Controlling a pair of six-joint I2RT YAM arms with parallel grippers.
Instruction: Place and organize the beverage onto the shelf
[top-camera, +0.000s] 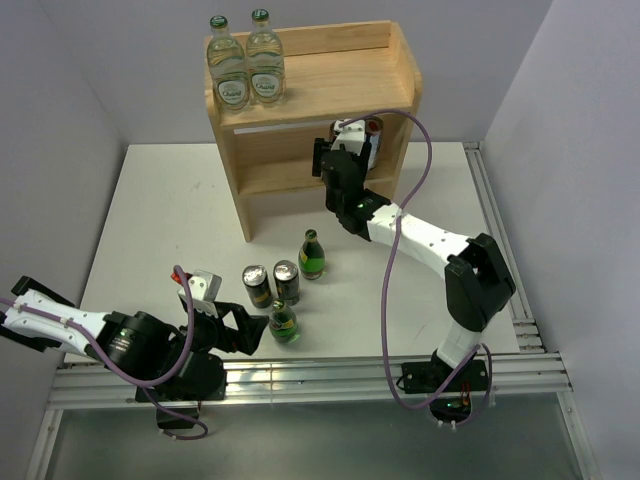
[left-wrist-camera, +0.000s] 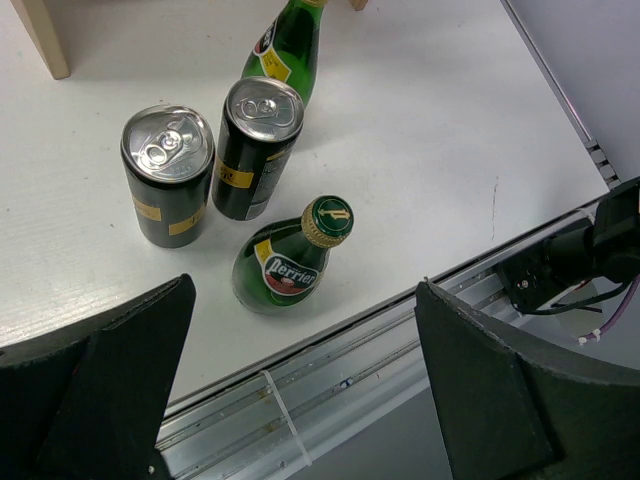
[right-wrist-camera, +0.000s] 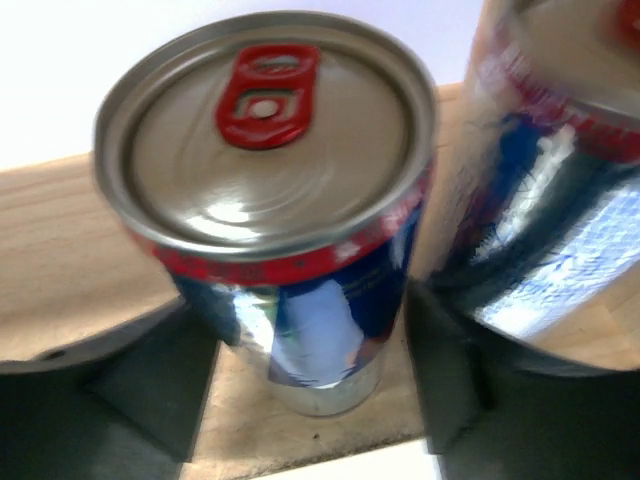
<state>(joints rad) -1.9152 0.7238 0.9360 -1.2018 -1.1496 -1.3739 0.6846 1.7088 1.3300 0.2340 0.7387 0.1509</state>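
The wooden shelf (top-camera: 330, 75) stands at the back, with two clear glass bottles (top-camera: 246, 66) on its top board. My right gripper (top-camera: 350, 140) reaches into the lower tier. In the right wrist view it (right-wrist-camera: 315, 370) is open around a red-and-blue can (right-wrist-camera: 280, 200) that stands on the lower board (right-wrist-camera: 60, 270), with gaps at both fingers. A second such can (right-wrist-camera: 560, 150) stands right beside it. My left gripper (left-wrist-camera: 300, 390) is wide open and empty over the table's front rail, just short of a green Perrier bottle (left-wrist-camera: 285, 265).
Two dark cans (left-wrist-camera: 168, 175) (left-wrist-camera: 258, 145) and another green bottle (left-wrist-camera: 288, 45) stand behind the Perrier bottle, also seen from above (top-camera: 272, 284). A shelf leg (left-wrist-camera: 45, 35) is at the far left. Metal rails (top-camera: 350, 375) run along the table's front and right edges.
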